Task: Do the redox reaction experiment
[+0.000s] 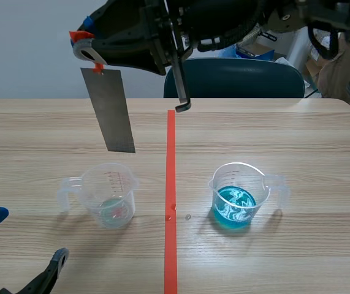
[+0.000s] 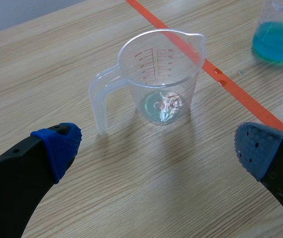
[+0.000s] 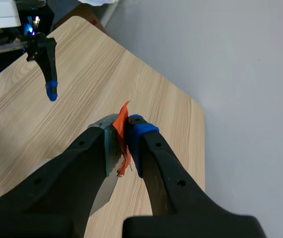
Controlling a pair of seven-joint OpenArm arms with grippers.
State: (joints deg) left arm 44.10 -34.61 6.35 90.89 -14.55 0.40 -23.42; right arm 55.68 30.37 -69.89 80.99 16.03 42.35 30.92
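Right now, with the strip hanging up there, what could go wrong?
1. The right gripper pinches the strip only at its taped top end, so it may swing or slip out.
2. The strip hangs on the near-empty cup side of the tape line, away from the blue cup; lowered straight, it would likely miss the blue liquid.
3. The left gripper is open and touches neither cup, so a knock on a rim could tip one.

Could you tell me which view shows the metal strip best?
Scene view: the whole metal strip hangs from the right gripper. The right wrist view shows only its pinched top; the left wrist view, nothing.
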